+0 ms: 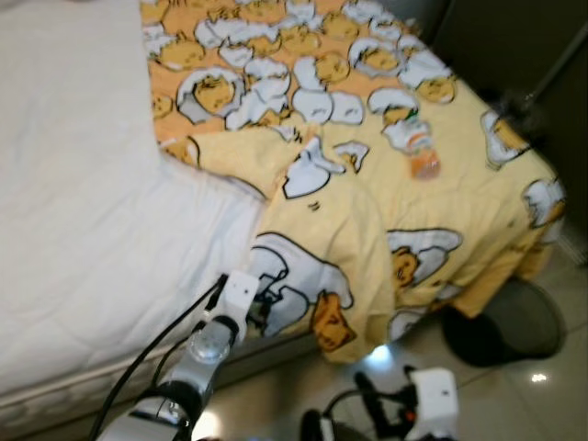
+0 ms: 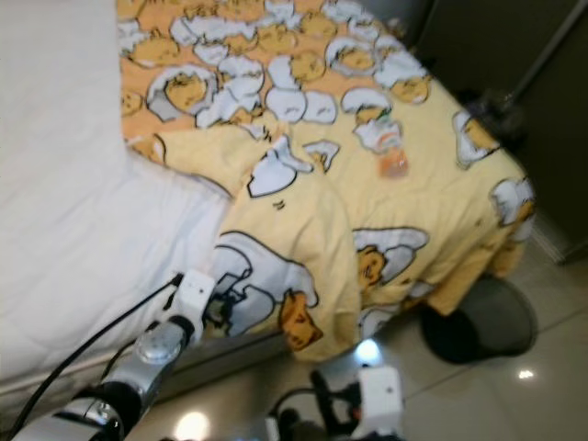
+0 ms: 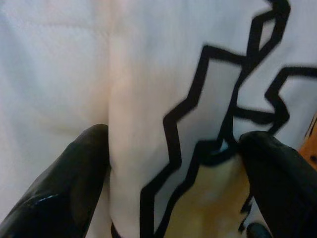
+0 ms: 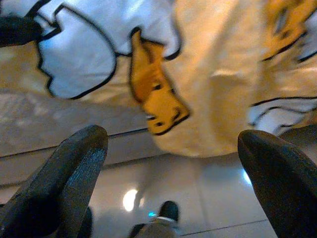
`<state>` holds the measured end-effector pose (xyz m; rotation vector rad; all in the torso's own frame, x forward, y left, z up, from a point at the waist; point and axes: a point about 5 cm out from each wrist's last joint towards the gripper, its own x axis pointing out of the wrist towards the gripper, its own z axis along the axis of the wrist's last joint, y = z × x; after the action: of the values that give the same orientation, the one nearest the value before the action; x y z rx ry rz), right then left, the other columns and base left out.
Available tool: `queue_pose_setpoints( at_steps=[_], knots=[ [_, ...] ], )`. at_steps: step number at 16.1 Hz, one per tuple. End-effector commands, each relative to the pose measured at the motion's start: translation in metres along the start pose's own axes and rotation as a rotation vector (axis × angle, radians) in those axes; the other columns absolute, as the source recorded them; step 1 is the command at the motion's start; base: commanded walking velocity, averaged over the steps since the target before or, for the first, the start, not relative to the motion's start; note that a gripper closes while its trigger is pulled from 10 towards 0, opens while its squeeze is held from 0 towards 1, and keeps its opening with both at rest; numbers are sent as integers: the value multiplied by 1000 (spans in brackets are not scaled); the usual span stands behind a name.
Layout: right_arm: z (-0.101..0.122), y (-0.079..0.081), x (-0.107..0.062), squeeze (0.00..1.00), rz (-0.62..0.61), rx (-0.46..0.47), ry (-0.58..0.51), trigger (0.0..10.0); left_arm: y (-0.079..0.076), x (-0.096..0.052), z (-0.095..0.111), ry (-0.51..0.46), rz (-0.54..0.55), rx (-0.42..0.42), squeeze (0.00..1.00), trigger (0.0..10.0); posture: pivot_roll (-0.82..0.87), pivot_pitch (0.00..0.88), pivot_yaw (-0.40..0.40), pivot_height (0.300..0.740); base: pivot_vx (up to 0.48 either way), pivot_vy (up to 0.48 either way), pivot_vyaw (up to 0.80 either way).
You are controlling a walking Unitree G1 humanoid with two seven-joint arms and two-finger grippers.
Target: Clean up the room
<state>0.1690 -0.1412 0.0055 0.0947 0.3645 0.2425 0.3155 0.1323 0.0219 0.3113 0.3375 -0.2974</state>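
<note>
A yellow blanket (image 1: pixel 367 184) printed with egg characters covers the right part of the bed and hangs over its foot edge. On it lies a small clear bottle (image 1: pixel 421 152) with orange contents. My left gripper (image 1: pixel 262 310) is at the blanket's hanging edge. In the left wrist view its fingers (image 3: pixel 74 188) stand open, with a fold of the blanket (image 3: pixel 163 124) between them. My right gripper (image 1: pixel 354 400) is in front of the hanging edge, at about the height of the bed's top. It is open and holds nothing, and its fingers (image 4: pixel 74 173) point at the blanket (image 4: pixel 208 74).
White bedding (image 1: pixel 83 202) takes up the bed's left side. A dark round bin (image 1: pixel 514 322) stands on the glossy tiled floor (image 1: pixel 514 404) by the bed's right corner. Dark furniture (image 1: pixel 533 55) rises behind that corner.
</note>
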Motion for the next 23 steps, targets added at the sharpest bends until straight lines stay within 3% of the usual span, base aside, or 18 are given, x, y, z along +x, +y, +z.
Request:
queue_pose_setpoints(
  at_steps=[1,3,9,15,20,21,23],
  knots=[
    [-7,5,0,0,-6,2,18,10000,-3,-4,-14,82,-27,4,0,0,3,260,-12,740,0,0,0],
    [-9,8,3,0,-3,1,14,10000,2,-3,-14,100,-8,-21,0,0,-8,264,-6,740,0,0,0],
    [-6,-5,1,0,-43,-40,-1,10000,6,1,-7,91,24,-86,0,0,-42,270,-12,740,0,0,0],
    [-6,-4,1,0,-31,-52,3,10000,3,-4,-15,101,-26,5,0,0,-45,273,-16,740,0,0,0],
    [-5,-7,3,0,-34,-57,5,10000,-1,-12,-32,148,-91,16,0,0,-39,267,-16,740,0,0,0],
    [-5,-7,4,0,-33,-58,6,10000,-6,-14,-37,168,-109,37,0,10000,-35,263,-17,740,0,0,0],
    [-4,-8,5,0,-31,-62,7,10000,-10,-16,-40,163,-127,50,0,10000,-33,259,-19,740,0,0,0]
  ],
)
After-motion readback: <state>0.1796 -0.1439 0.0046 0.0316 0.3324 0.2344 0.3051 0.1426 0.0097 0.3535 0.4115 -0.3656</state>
